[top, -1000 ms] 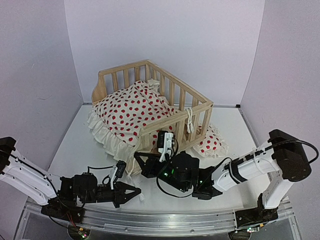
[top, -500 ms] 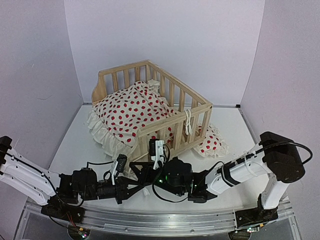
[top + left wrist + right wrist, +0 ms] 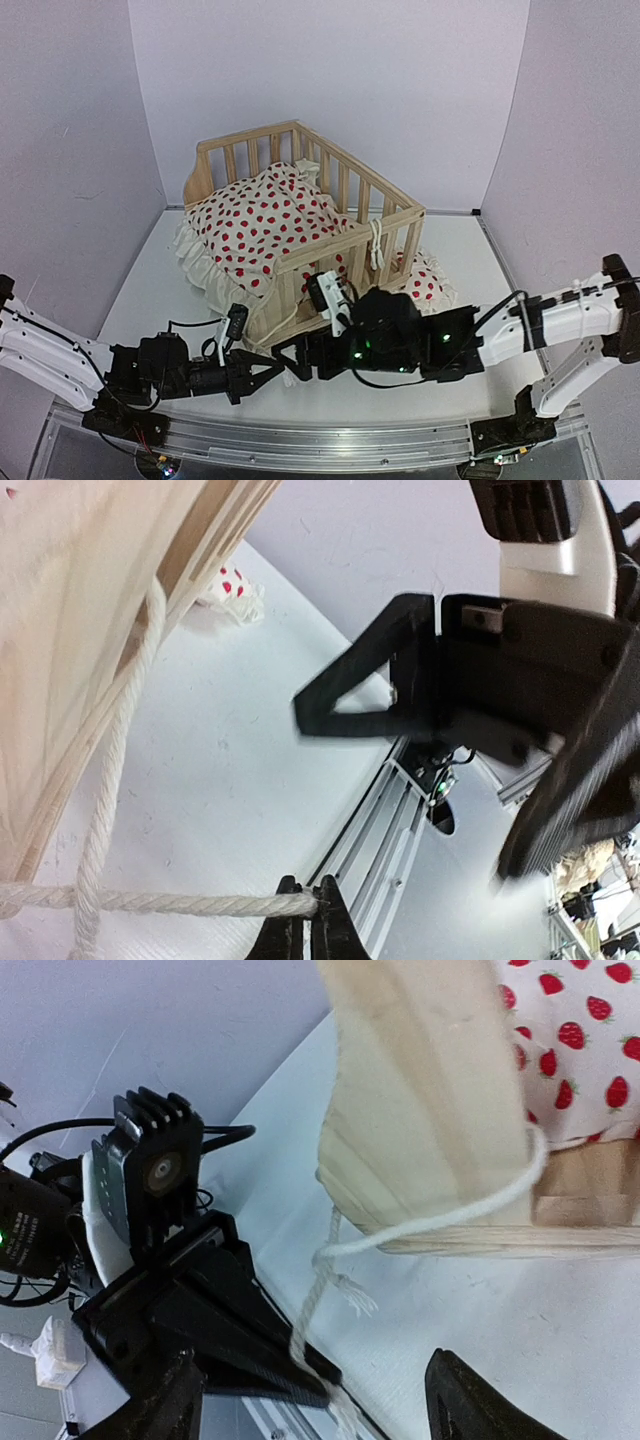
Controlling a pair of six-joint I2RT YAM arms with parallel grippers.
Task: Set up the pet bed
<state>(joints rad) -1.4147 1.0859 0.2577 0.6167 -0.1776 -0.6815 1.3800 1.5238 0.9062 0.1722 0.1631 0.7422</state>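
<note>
Since the earlier frame, the right gripper has spread its fingers wide and holds nothing, and its arm has moved slightly right. Left gripper is closed on the white tie string near the pet bed's near corner. Pet bed stands mid-counter, beyond both grippers, its cushion spilling over the left side.

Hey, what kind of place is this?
Probably a robot test booth, not a home: plain pale walls box in a white table, with the left arm and right arm mounted on an aluminium rail.
</note>
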